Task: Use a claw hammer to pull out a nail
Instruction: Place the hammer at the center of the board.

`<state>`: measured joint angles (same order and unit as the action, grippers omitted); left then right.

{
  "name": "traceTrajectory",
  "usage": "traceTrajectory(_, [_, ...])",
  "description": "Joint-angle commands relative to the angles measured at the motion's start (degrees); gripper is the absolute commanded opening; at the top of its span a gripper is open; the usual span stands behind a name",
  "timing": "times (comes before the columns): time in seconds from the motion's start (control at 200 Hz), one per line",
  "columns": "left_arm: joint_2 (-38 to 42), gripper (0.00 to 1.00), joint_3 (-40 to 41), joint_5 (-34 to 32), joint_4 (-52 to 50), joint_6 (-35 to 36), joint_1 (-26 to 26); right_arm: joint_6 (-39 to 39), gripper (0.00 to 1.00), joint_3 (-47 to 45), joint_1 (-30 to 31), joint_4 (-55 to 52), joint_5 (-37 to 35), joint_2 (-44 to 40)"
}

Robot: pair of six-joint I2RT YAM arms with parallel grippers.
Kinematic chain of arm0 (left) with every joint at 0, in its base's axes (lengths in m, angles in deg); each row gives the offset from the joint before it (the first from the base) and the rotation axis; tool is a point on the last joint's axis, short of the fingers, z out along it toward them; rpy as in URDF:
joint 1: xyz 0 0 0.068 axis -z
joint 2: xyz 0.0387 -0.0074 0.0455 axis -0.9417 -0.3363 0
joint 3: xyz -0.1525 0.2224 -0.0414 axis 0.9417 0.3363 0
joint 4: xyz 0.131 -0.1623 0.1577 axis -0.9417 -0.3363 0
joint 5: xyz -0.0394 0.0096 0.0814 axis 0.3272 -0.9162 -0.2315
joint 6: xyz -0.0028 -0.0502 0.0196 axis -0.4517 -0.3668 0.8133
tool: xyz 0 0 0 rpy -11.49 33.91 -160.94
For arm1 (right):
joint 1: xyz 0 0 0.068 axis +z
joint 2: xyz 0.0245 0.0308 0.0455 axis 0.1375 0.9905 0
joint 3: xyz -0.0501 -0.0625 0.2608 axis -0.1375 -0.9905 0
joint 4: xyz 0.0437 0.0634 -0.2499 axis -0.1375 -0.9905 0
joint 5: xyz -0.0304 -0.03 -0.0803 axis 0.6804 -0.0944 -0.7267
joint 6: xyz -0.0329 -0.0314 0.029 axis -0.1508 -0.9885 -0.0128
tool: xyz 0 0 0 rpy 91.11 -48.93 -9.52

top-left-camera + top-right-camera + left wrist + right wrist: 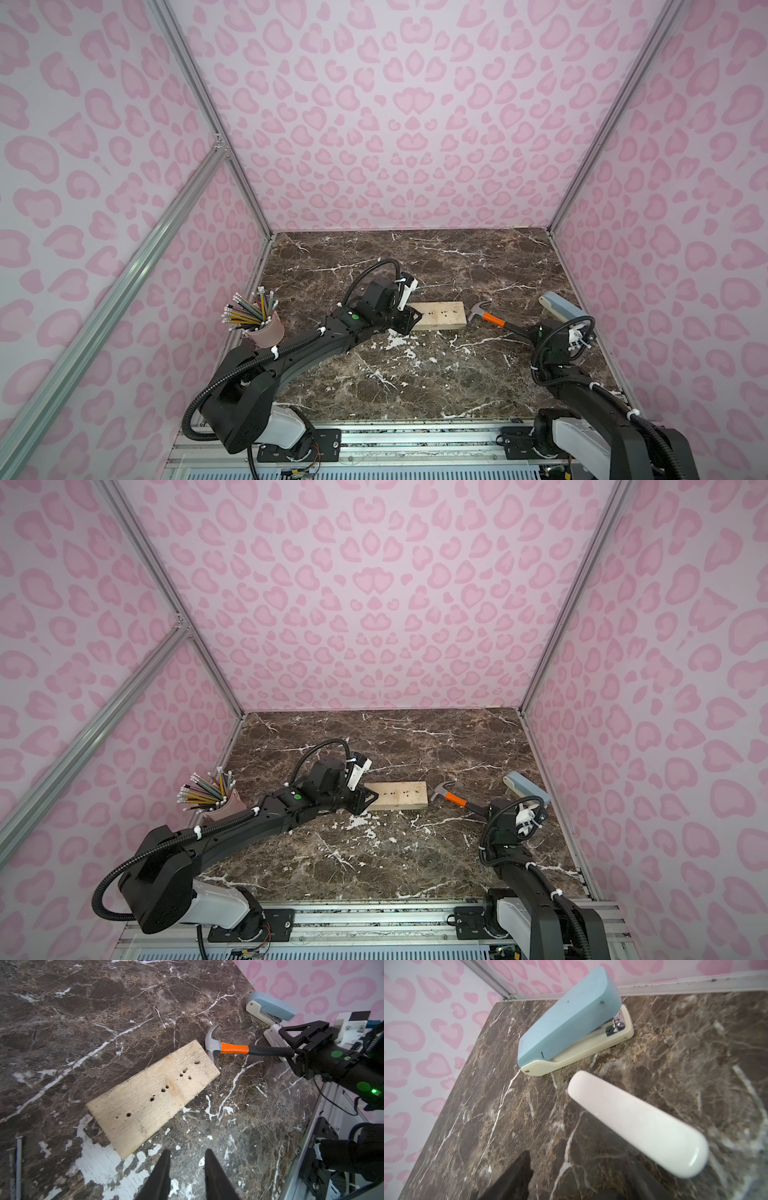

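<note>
The left hand [187, 1152] is held over the marble surface [83, 1012] with its two black fingers [162, 1169] a little apart and only bare stone between them. Just ahead of its fingertips the wooden plank [153, 1093] lies flat on the surface, its top dotted with a row of dark holes. At the end of the plank farthest from this hand sits the claw hammer [212, 1045]. Its silver head is just beside the plank's short edge and its curved claw points away from the left hand. The orange collar and black shaft run off toward the right hand [294, 1052], and the end of the shaft comes close to that hand's fingers. In the right wrist view those fingers are spread wide, one sharp and the other only a dark blur, with bare surface between their tips. I cannot tell whether either finger touches the shaft. Just ahead of the right hand's fingertips lies a white oblong object [633, 1126], and beyond it a blue and cream stapler [566, 1018] sits close to the wall. Off to one side of the left hand, what looks like a long grey nail [19, 1159] lies on the surface. In a top view a pink cup of pencils [266, 332] stands beside the left arm, well to the left of its hand.
</note>
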<state>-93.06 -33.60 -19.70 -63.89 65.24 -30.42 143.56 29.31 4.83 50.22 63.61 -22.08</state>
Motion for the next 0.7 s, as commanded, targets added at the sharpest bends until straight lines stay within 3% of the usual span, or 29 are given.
traceTrajectory(0.0, [0.12,0.31,0.18,-2.51,4.00,-0.01,-0.06,2.26,0.80,5.36,-0.01,-10.95,-3.25,3.67])
traceTrajectory(0.195, [1.18,0.32,0.91,-6.34,3.87,-0.51,-0.28,2.95,0.83,14.60,0.86,-22.13,-6.44,10.38])
traceTrajectory(0.325, [3.39,0.35,2.04,-11.00,3.93,-0.89,-2.42,-3.91,0.84,20.80,7.84,-23.23,-11.22,11.64])
traceTrajectory(0.4, [4.53,0.49,2.58,-11.96,3.81,-0.94,-5.50,-8.26,0.84,25.33,12.55,-24.02,-13.63,13.58])
traceTrajectory(0.41, [4.63,0.64,2.65,-11.97,3.69,-0.95,-5.89,-8.76,0.84,25.93,13.02,-23.94,-13.79,13.87])
traceTrajectory(0.415, [4.66,0.83,2.66,-11.94,3.64,-0.92,-6.16,-9.28,0.84,26.20,13.23,-23.88,-13.79,14.05])
traceTrajectory(0.42, [4.71,0.92,2.67,-12.02,3.62,-0.87,-6.39,-9.72,0.84,26.47,13.51,-23.76,-13.83,14.19])
traceTrajectory(0.43, [4.82,1.00,2.78,-12.12,3.56,-0.82,-6.84,-10.51,0.84,27.00,14.01,-23.61,-13.91,14.37])
traceTrajectory(0.575, [6.57,0.97,3.23,-18.55,3.64,1.85,-12.19,-21.73,0.84,31.71,20.96,-19.01,-15.28,18.27])
traceTrajectory(0.695, [8.11,0.98,4.30,-25.62,6.62,2.01,-17.65,-32.70,0.83,30.69,23.80,-9.96,-7.67,18.10])
